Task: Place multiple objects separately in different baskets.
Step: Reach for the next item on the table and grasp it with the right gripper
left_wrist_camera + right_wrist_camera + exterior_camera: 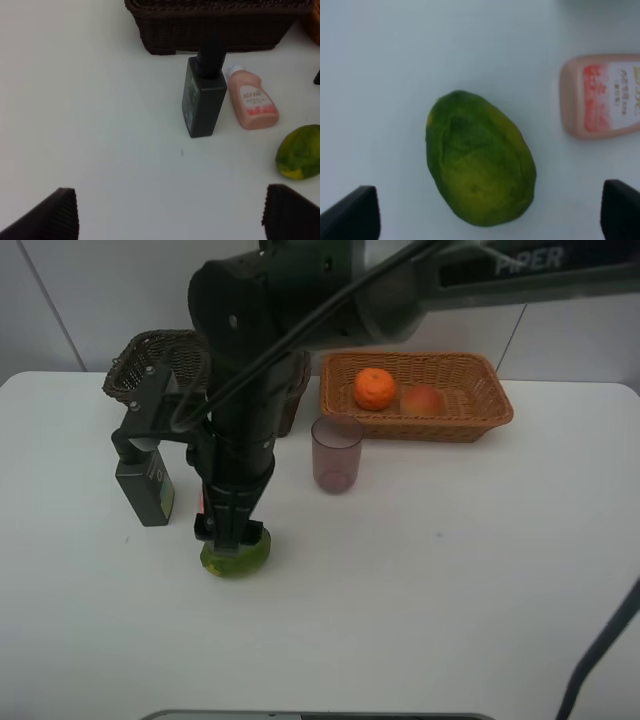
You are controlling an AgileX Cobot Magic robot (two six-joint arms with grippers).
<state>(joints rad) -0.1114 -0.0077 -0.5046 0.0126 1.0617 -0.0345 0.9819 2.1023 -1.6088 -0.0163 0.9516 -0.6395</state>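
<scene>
The "PIPER"-lettered arm (500, 270) is poising its right gripper (232, 530), jaws apart, over the green fruit (246, 558) while the left gripper (170, 215) is gaping too.

L. wrist view: dark brown basket (210, 25) is cut by the frame edge, as is green fruit (300, 152); left tool (170, 217) is shown only as 2 finger corners. Label print on small pink bottle (252, 100) is too small to be read. R. wrist view: bottle is cut off at the edge, print blurred; right tool (487, 215) is seen as 2 corners only. Ext. high view: basket is largely covered by right arm (250, 360), bottle nearly all hidden, fruit's top masked by the tool.
</scene>
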